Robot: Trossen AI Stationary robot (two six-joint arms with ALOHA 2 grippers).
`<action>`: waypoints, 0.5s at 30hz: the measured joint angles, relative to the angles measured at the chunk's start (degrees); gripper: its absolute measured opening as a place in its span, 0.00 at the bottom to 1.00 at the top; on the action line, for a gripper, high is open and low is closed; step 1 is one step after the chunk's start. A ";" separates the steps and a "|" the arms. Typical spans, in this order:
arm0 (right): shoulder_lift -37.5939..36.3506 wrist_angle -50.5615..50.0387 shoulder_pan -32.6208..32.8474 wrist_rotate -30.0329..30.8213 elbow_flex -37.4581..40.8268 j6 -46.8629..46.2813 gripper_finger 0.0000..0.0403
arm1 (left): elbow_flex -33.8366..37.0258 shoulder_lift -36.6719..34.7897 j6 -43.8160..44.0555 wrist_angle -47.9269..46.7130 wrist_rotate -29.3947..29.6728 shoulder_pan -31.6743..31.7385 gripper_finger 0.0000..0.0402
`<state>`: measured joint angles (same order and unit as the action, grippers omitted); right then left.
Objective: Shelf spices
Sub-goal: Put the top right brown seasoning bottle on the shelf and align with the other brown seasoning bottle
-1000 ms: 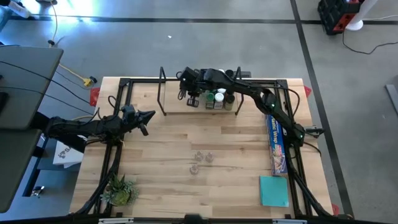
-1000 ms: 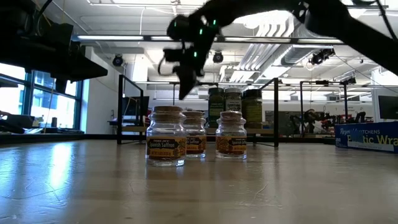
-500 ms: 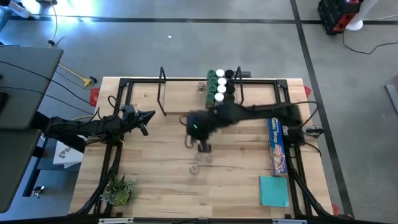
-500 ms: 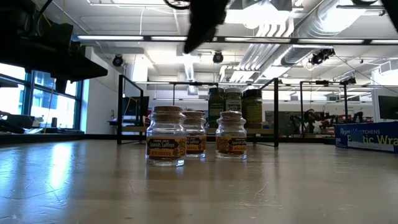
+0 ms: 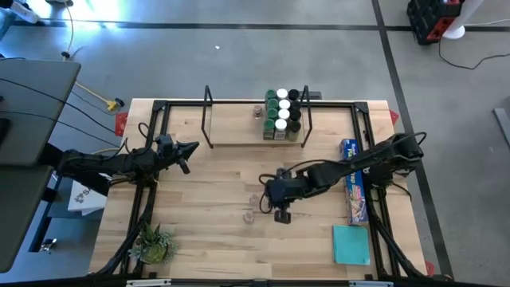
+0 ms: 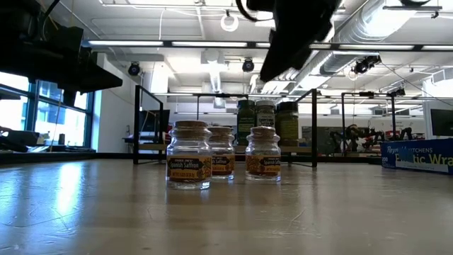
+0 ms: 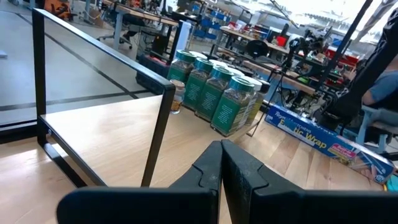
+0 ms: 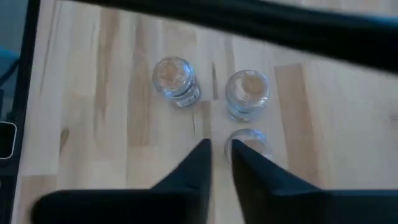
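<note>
Three small clear spice jars [image 5: 257, 204] with cork-coloured tops stand upright in the middle of the table, and also show in the low view [image 6: 221, 154]. My right gripper [image 5: 273, 199] hangs just to their right, above them. In the right wrist view it [image 8: 221, 149] is narrowly open, and one jar [image 8: 250, 138] is partly behind a fingertip. The shelf [image 5: 239, 135] lies along the far edge. Jars with green, white and dark lids [image 5: 284, 112] stand at its right end, a small clear jar [image 5: 257, 112] beside them. My left gripper [image 5: 188, 151] waits shut at the table's left.
A long blue plastic-wrap box [image 5: 354, 182] lies along the right edge, with a teal pad [image 5: 351, 244] nearer. A small green plant [image 5: 153, 243] sits at the near left corner. The shelf's left black hoop [image 7: 163, 127] stands close before my left gripper [image 7: 221, 152].
My right gripper has left the jars on the shelf and swung quickly toward the near edge. It now hangs beside the three clear jars in the table's middle. A small clear jar shows on the shelf where the gripper was. The three jars have not moved.
</note>
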<state>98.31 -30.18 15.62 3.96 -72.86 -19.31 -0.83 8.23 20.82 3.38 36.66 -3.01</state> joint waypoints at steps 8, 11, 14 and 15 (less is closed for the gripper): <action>-0.05 8.93 -0.92 0.36 7.24 1.39 0.54 | 0.01 0.02 0.00 -0.02 -0.04 0.01 0.01; 0.11 11.80 -0.96 2.14 9.57 1.79 0.66 | 0.01 0.02 0.00 -0.01 -0.02 0.02 0.01; 1.68 15.16 -0.96 2.12 11.03 2.32 0.71 | 0.01 0.02 0.00 -0.01 -0.02 0.01 0.01; 2.44 16.53 -0.96 1.74 11.42 3.16 0.72 | 0.00 0.01 0.00 0.00 0.03 0.02 0.01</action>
<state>100.75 -13.65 14.66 5.70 -61.43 -16.16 -0.83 8.24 20.82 3.38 36.70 -2.98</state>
